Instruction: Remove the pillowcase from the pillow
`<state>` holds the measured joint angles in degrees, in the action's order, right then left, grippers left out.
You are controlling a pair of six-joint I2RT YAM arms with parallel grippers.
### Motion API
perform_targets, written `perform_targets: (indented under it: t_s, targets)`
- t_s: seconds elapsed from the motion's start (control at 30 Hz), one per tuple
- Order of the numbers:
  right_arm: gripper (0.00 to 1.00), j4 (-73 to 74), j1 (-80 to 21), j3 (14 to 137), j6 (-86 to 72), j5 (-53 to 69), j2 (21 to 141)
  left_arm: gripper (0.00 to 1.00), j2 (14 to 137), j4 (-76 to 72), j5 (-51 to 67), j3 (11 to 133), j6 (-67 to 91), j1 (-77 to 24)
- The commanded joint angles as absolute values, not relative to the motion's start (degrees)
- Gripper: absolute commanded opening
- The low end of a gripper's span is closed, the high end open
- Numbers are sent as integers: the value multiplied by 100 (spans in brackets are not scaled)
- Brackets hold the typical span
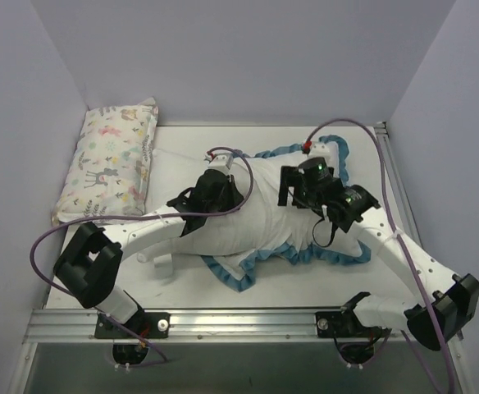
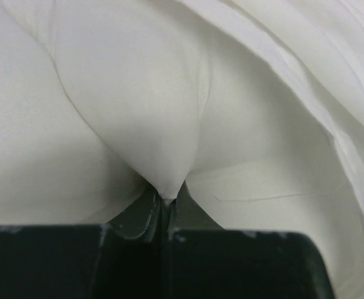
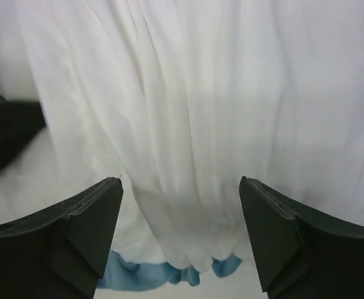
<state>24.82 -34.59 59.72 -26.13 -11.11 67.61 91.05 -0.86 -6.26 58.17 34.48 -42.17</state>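
Note:
The pillowcase (image 1: pixel 231 275) lies mid-table, white inside turned out, with its teal-blue ruffle around a rumpled white heap. In the top view I cannot tell where the pillow ends under it. My left gripper (image 1: pixel 227 190) sits near the heap's middle. In the left wrist view it (image 2: pixel 166 199) is shut, pinching a smooth stuffed bulge of the pillow (image 2: pixel 138 93). Thin white layers of the pillowcase (image 2: pixel 331 81) fold over at the right. My right gripper (image 1: pixel 289 193) hovers over the heap's right half. It (image 3: pixel 181 187) is open, with draped white pillowcase (image 3: pixel 188 118) below and nothing between the fingers.
A pastel animal-print pillow (image 1: pixel 112 160) lies at the back left against the wall. A small white block (image 1: pixel 161 264) sits near the left arm. A metal rail (image 1: pixel 239 322) runs along the near edge. Walls close in at the back and sides.

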Motion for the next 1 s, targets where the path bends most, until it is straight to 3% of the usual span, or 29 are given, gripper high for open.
perform_targets:
  t_s: [0.0, 0.23, 0.37, 0.4, 0.47, 0.5, 0.53, 0.63, 0.97]
  targets:
    - [79, 2470, -3402, 6941, -2128, -1300, 7232, 0, 9256, 721, -413, 5019, 3595, -4482]
    - [89, 2627, -3296, 9077, -1354, -616, 9909, 0, 8807, 545, -527, 4729, 3621, -4702]
    - [86, 3198, -3313, 10158, -1310, -703, 10932, 0, 8482, 527, -641, 4606, 3665, -4807]
    - [83, 3269, -3305, 10256, -1292, -712, 11073, 0, 8334, 553, -676, 4597, 3674, -4825]
    - [63, 3436, -3191, 10397, -1309, -896, 11320, 0, 8166, 658, -773, 4588, 3674, -4921]
    - [48, 3524, -3121, 10606, -1414, -966, 11381, 0, 7974, 711, -817, 4588, 3700, -4957]
    - [23, 3690, -2911, 10704, -1467, -1028, 11443, 0, 7876, 790, -948, 4597, 3726, -5001]
    - [0, 3954, -2463, 11082, -1661, -1116, 11461, 0, 7402, 1202, -1316, 4640, 3823, -5203]
    - [0, 4324, -784, 11759, -2267, -976, 11312, 0, 5574, 2846, -2644, 4922, 4306, -5361]
